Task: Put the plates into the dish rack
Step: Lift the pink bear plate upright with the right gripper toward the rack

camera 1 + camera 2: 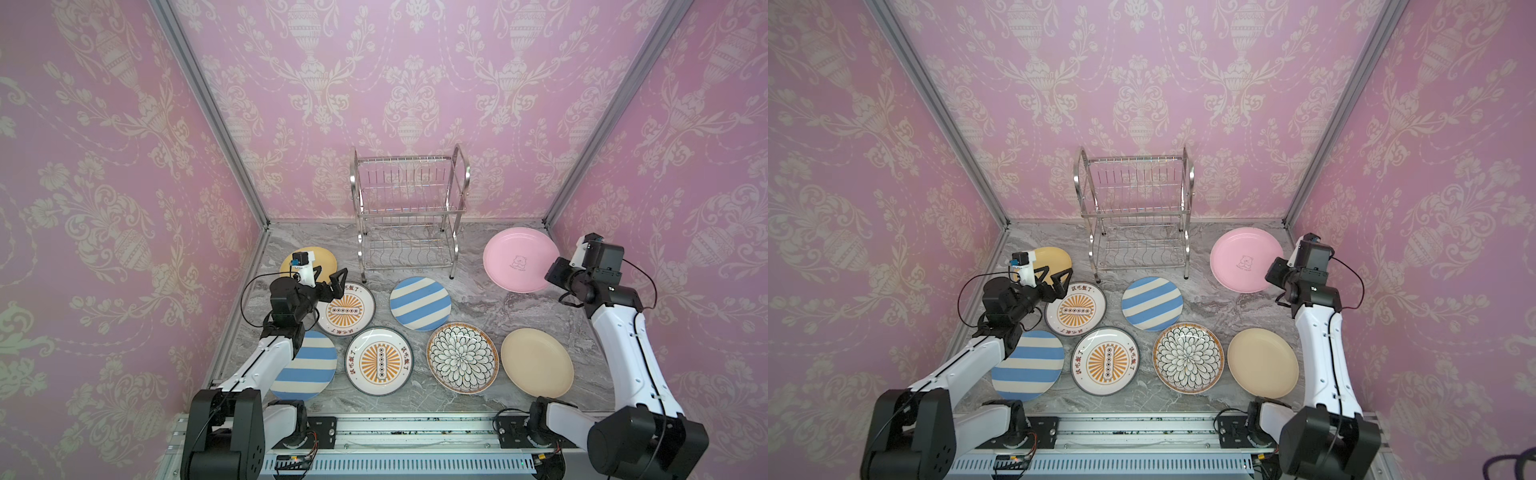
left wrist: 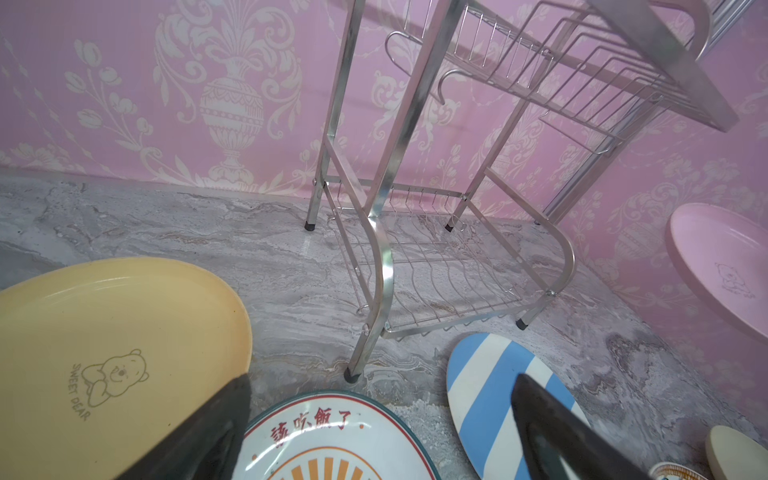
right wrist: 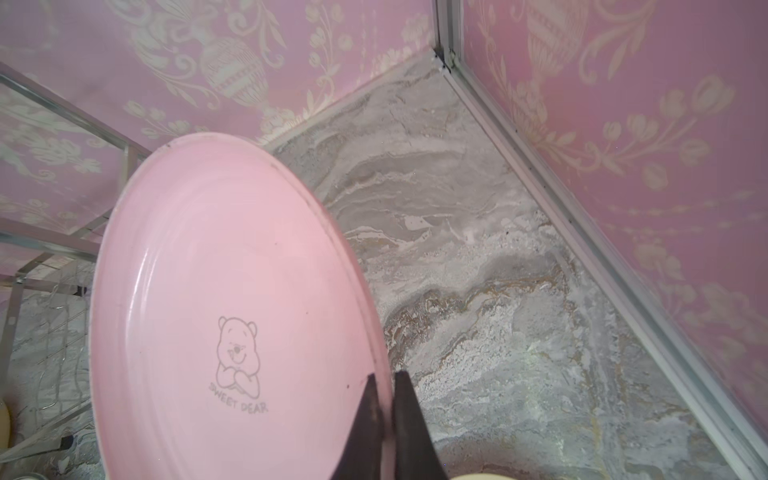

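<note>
in both top views the dish rack [image 1: 409,212] sits upper centre with the pink plate [image 1: 513,249] right of it; left wrist view: left gripper [image 2: 382,384] spread wide; right wrist view: right gripper [image 3: 385,376] clamped on the pink plate's rim.

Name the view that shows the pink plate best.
Right wrist: pink plate close up, bear print legible, right gripper shut on its rim. In both top views it is small; left wrist catches only part.

You have a dish rack [image 1: 409,212] of shiny bare metal; pink plate [image 3: 232,270] smooth, faintly glossy; worktop [image 3: 478,291] grey marble-look, matt, grainy.
</note>
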`<state>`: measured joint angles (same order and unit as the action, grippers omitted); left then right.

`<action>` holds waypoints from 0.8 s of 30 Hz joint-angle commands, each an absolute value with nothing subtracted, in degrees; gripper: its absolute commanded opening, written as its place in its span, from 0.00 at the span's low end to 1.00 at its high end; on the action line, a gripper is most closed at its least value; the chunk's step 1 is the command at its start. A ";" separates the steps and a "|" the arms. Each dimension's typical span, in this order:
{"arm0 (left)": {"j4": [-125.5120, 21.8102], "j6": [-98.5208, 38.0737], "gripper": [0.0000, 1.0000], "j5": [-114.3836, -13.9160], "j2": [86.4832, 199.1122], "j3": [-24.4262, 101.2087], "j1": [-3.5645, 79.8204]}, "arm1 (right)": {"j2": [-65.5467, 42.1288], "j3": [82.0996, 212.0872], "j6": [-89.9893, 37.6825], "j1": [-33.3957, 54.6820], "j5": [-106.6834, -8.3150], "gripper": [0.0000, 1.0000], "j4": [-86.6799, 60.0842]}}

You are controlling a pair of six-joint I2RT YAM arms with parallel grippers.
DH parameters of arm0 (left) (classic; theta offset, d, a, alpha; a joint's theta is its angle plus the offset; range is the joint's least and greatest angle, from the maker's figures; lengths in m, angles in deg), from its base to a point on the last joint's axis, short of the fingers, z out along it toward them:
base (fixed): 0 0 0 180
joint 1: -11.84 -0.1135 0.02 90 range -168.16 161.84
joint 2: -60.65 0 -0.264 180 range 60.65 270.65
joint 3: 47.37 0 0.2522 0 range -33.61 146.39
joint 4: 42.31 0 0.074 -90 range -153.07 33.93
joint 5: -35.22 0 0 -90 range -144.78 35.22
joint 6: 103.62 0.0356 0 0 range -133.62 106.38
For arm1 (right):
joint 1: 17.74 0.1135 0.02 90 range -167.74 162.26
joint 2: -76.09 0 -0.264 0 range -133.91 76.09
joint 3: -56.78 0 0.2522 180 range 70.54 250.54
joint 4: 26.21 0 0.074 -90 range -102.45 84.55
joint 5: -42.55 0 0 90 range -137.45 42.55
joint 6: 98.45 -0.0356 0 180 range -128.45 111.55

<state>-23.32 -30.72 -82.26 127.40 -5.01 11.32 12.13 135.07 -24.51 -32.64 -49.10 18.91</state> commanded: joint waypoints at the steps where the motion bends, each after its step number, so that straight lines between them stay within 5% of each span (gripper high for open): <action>1: -22.32 -32.47 0.99 -86.99 126.93 -2.09 11.84 | 16.09 142.58 -21.94 -28.76 -39.79 0.00 25.24; 10: -21.61 -29.82 0.99 -87.12 130.02 1.37 12.10 | 11.81 159.70 -16.47 -10.01 -20.10 0.00 18.67; 24: -23.07 -28.29 0.99 -92.59 132.67 4.18 12.79 | -5.86 179.69 5.97 5.93 1.46 0.00 0.85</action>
<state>-22.44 -30.39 -90.53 133.06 4.54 12.50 -4.31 176.95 -3.11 1.75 -6.63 11.19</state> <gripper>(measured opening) 0.994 0.072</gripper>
